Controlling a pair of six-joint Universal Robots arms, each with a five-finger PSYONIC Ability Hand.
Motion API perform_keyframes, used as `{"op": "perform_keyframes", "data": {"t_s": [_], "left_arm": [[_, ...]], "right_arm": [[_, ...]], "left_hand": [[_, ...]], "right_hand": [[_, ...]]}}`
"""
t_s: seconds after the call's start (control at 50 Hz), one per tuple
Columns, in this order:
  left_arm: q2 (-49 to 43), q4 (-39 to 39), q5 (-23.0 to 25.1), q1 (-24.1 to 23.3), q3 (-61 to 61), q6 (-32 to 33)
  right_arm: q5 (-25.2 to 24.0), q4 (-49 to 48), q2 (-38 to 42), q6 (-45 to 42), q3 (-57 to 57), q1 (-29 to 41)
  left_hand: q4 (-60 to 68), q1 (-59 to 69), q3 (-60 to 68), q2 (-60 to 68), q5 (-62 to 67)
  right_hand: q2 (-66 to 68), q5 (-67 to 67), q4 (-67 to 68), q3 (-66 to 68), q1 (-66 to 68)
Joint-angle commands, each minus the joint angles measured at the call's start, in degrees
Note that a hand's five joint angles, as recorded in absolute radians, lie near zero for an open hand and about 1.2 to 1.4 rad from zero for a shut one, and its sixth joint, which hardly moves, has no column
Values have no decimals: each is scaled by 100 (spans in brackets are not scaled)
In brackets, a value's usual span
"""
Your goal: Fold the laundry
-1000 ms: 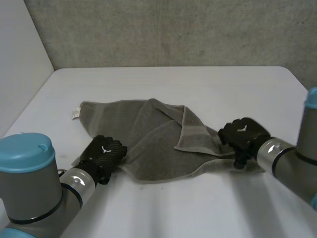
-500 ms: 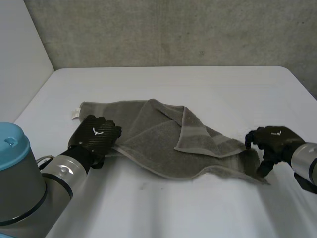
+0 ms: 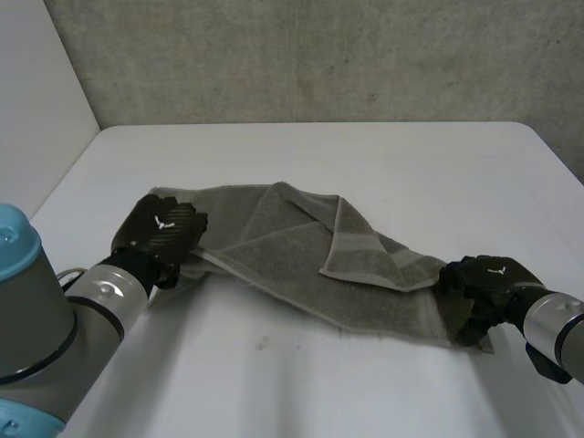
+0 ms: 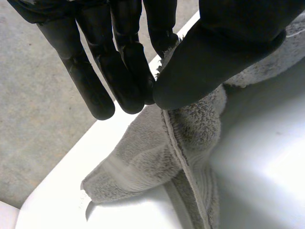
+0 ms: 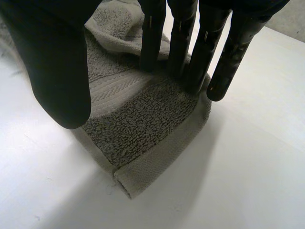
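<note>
So here's my setup: grey towel [image 3: 292, 260] lying on the white bench [image 3: 383, 160], strung out on a slant between my two hands, with a flap of it doubled over on top around the middle. The far end is over by my left side, the near end by my right.

My left hand [image 3: 161, 230] sits knuckles-up on the far-left end of the towel, with my left arm [image 3: 100, 301] reaching in low from the near corner. From the left wrist view it's a proper pinch: the thumb [image 4: 214, 52] squeezes the hemmed edge against the fingers [image 4: 126, 71], which are pretty much straight. The cloth hangs down from that pinch and bunches on the bench below.

My right hand [image 3: 484, 281] is at the other end, on the near-right corner, wrist low and my right arm [image 3: 558, 333] coming in from the side. From the right wrist view the fingers [image 5: 190, 47] point down, fairly straight, tips pressing onto the towel just behind the corner. The thumb [image 5: 52, 62] is held apart from them and I can't see it touching the cloth, so that hand isn't gripping, just pushing down. The corner itself lies flat under the palm
</note>
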Motion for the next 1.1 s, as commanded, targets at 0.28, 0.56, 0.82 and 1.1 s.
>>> {"op": "perform_keyframes", "data": {"t_s": [0.28,0.56,0.82,1.1], "left_arm": [[-122,30,12,42,184,-48],[-139,12,4,77,570,-101],[-139,4,4,77,746,-444],[-825,56,39,129,535,-453]], "right_arm": [[12,-298,3,236,401,500],[74,-869,336,307,445,685],[512,-1686,618,237,366,887],[777,-2030,320,184,340,808]], "left_hand": [[1023,1094,1030,1021,1034],[1023,1094,1030,1021,1034],[1023,1094,1030,1021,1034],[1023,1094,1030,1021,1034]], "right_hand": [[745,736,686,678,1262],[929,921,871,862,1447],[2758,2749,2699,2691,3275],[4709,4700,4650,4642,5226]]}}
